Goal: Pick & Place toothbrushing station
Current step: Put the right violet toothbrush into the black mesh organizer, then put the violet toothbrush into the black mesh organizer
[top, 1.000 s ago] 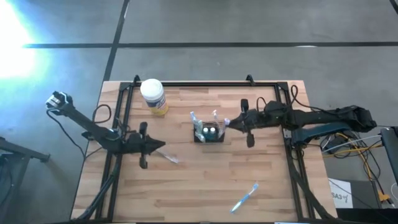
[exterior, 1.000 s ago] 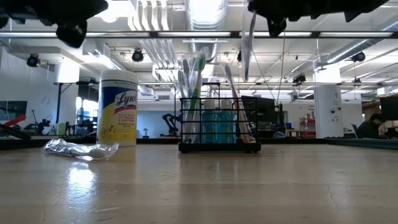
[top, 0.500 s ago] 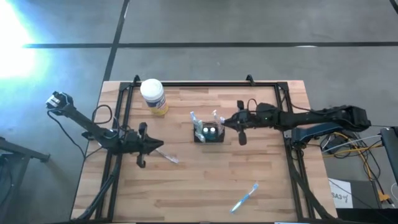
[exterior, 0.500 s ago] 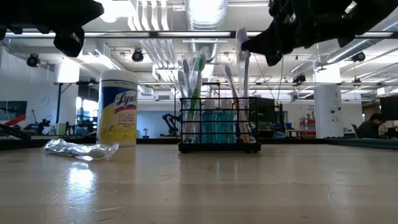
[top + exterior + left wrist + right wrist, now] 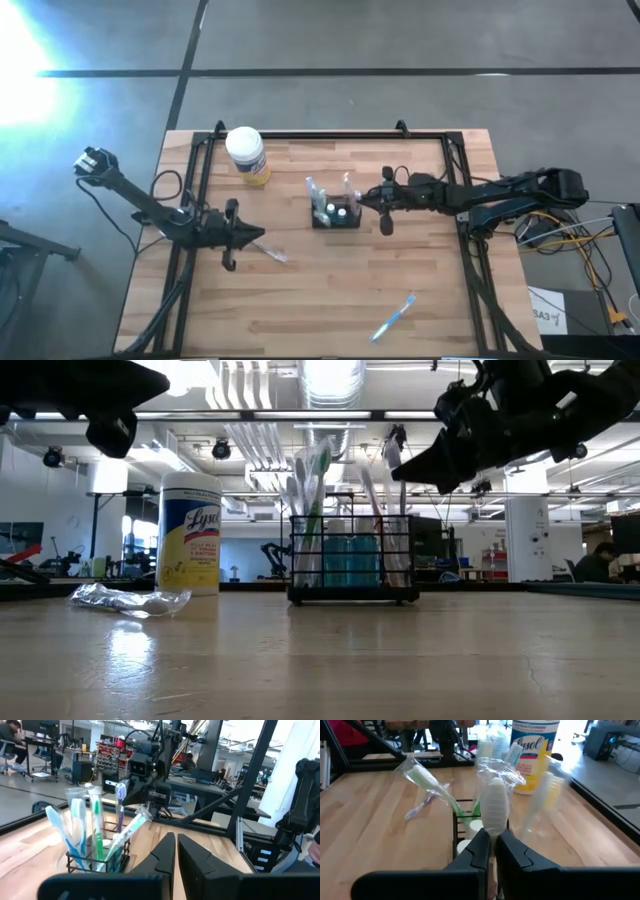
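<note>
The black wire holder (image 5: 336, 215) stands on the wooden table near its middle, with several toothbrushes upright in it; it also shows in the low view (image 5: 352, 560). My right gripper (image 5: 368, 197) is just right of the holder, shut on a plastic-wrapped toothbrush (image 5: 393, 490) that stands in the holder's right side. My left gripper (image 5: 258, 238) is shut and empty, left of the holder and clear of it; the left wrist view (image 5: 176, 851) shows its fingers closed together. My right gripper pinches the wrapped toothbrush near its upper end (image 5: 494, 822) between its two fingers. The fingers come from the table's right, slanting down, and lie across the brush. The brush stands nearly upright with its lower part inside the holder (image 5: 397, 555).
A white-lidded wipes jar (image 5: 246, 155) stands at the far left. A toothbrush in a crumpled clear wrapper (image 5: 272, 252) lies by my left gripper. A blue toothbrush (image 5: 395, 317) lies near the table's front right. A black frame (image 5: 330, 133) runs along the table's edges.
My right gripper has moved toward the table's left, to the holder, and down. The wrapped toothbrush, hanging high to the right of the holder a second ago, now stands with its lower part inside the holder.
</note>
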Robot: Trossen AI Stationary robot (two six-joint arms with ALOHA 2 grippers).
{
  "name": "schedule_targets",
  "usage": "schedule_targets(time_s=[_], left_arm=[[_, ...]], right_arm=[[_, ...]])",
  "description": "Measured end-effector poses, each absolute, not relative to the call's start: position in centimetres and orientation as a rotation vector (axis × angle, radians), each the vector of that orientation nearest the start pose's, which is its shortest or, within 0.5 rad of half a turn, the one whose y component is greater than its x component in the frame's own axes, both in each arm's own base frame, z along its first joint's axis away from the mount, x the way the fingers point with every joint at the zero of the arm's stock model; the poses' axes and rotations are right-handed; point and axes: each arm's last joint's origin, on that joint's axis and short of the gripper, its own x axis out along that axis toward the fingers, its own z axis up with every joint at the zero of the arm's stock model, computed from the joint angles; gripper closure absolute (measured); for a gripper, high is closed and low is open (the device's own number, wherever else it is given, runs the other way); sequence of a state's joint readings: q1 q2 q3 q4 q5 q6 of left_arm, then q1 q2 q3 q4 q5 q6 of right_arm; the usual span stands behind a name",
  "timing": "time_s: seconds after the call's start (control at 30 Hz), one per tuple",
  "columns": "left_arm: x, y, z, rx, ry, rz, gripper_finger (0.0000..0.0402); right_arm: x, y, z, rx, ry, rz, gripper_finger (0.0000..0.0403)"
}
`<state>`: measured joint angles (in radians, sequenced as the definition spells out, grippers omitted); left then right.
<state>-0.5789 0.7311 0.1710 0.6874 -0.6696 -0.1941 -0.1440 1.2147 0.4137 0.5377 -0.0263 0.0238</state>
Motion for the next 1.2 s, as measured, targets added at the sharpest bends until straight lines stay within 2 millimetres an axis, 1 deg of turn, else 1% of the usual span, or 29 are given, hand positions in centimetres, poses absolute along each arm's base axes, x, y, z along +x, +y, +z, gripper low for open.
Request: schedule_targets(time_s=[0.13, 0.4, 0.47, 0.63, 0.73, 0.87, 0.97, 1.07, 1.13, 1.2], left_arm=[[13.9, -6.9, 21.0, -0.262, -0.102, 0.083, 0.038], [13.9, -6.9, 20.9, -0.284, -0.091, 0.084, 0.0383], [13.9, -7.0, 20.8, -0.285, -0.084, 0.079, 0.0383], [14.0, -7.0, 20.3, -0.255, -0.04, 0.086, 0.0384], [14.1, -7.0, 20.5, -0.245, -0.009, 0.104, 0.0384], [14.6, -7.3, 21.7, -0.216, 0.064, 0.118, 0.0384], [14.9, -7.6, 23.0, -0.174, 0.168, 0.13, 0.0384], [15.2, -8.1, 24.3, -0.121, 0.271, 0.136, 0.0384], [15.5, -8.4, 25.2, -0.086, 0.342, 0.131, 0.0384], [15.8, -8.8, 25.9, -0.064, 0.428, 0.116, 0.0384]], right_arm=[[23.4, -3.1, 18.9, 0.056, 0.277, -0.11, 0.0362], [23.5, -2.7, 18.9, 0.045, 0.277, -0.09, 0.0268], [23.4, -2.8, 19.2, 0.051, 0.265, -0.095, 0.0247], [23.5, -2.8, 20.9, 0.066, 0.198, -0.096, 0.0209], [23.1, -2.6, 21.9, 0.064, 0.156, -0.092, 0.02], [22.0, -1.8, 23.6, 0.06, 0.087, -0.03, 0.0198], [20.6, -0.7, 24.9, 0.057, 0.051, 0.064, 0.0197], [18.7, 0.2, 25.9, 0.05, 0.004, 0.114, 0.02], [17.5, 0.6, 26.2, 0.054, -0.03, 0.154, 0.021], [16.5, 1.1, 26.1, 0.073, -0.041, 0.2, 0.0228]])
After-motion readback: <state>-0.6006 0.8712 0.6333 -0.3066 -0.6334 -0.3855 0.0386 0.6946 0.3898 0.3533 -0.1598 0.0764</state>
